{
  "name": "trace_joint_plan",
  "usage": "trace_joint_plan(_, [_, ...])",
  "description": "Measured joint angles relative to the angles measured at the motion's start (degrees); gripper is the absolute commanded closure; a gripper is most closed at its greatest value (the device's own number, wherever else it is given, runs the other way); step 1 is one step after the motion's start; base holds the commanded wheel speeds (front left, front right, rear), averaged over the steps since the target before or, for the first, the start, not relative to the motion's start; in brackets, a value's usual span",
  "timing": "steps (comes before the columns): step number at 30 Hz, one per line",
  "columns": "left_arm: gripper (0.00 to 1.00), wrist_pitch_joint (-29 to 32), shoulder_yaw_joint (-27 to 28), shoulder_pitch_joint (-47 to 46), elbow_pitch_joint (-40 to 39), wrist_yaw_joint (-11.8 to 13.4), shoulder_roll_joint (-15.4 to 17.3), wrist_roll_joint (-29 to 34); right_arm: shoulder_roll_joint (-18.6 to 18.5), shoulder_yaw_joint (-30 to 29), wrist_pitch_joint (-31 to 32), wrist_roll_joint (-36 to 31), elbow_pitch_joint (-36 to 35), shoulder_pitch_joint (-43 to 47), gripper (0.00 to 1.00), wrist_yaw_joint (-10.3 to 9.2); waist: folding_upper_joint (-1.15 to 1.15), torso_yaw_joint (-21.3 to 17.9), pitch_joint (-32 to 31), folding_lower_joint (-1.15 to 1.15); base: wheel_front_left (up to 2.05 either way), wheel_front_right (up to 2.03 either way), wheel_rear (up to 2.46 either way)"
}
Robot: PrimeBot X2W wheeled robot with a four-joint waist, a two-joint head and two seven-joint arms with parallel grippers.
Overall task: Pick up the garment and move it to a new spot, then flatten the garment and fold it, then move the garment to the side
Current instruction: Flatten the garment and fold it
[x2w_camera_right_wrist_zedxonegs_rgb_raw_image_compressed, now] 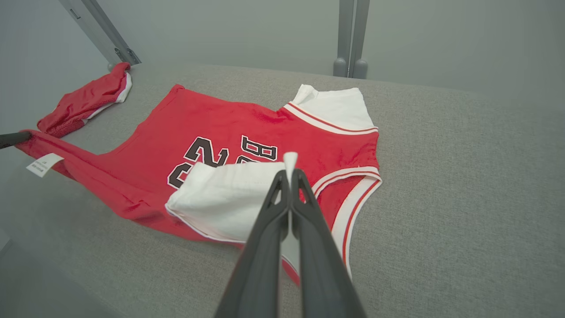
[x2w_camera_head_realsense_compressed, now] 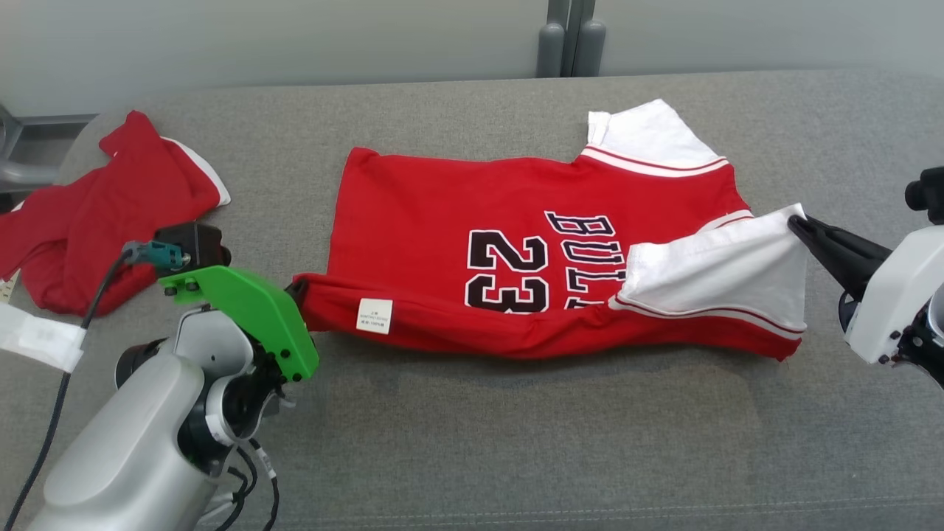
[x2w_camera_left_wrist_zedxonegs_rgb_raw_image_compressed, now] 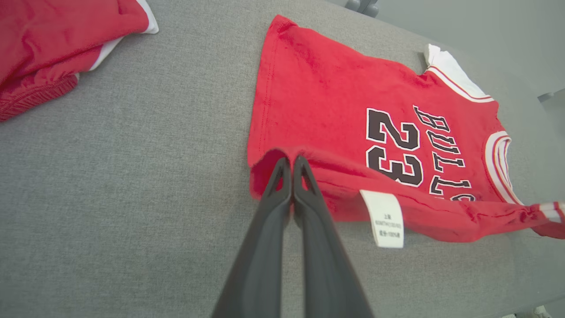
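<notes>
The garment (x2w_camera_head_realsense_compressed: 457, 214) is a red jersey with white sleeves and "BULLS 23" in black, spread on the grey cushion with its near edge folded up over the print. My left gripper (x2w_camera_left_wrist_zedxonegs_rgb_raw_image_compressed: 288, 160) is shut on the garment's red hem corner (x2w_camera_left_wrist_zedxonegs_rgb_raw_image_compressed: 265, 170), beside a white care label (x2w_camera_left_wrist_zedxonegs_rgb_raw_image_compressed: 385, 217). In the head view the left gripper (x2w_camera_head_realsense_compressed: 297, 289) is mostly hidden behind its green wrist mount. My right gripper (x2w_camera_head_realsense_compressed: 795, 221) is shut on the white sleeve (x2w_camera_head_realsense_compressed: 726, 265), lifted over the print; the same right gripper (x2w_camera_right_wrist_zedxonegs_rgb_raw_image_compressed: 289, 173) pinches the sleeve's edge (x2w_camera_right_wrist_zedxonegs_rgb_raw_image_compressed: 290, 160).
A second red and white garment (x2w_camera_head_realsense_compressed: 96, 214) lies crumpled at the cushion's far left. A grey wall and post (x2w_camera_head_realsense_compressed: 568, 37) stand behind the cushion's far edge. Bare cushion (x2w_camera_head_realsense_compressed: 516, 442) stretches in front of the jersey and to its right.
</notes>
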Motion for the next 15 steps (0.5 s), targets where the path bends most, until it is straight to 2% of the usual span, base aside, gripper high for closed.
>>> trace_joint_plan(7, [1.00,-0.37,-0.65,-6.88,9.42,-1.60,-3.74,0.91,2.72,3.28,-4.38,-3.52,6.95,-7.04,1.00,0.01,0.00,-0.96,2.48,0.00,0.00,0.00,0.00])
trace_joint_plan(15, [1.00,-1.78,-1.31,-11.92,17.89,-3.90,-5.91,2.34,3.70,8.79,-12.03,-6.33,15.28,-14.63,1.00,0.01,0.00,-2.12,5.47,0.00,0.00,0.00,0.00])
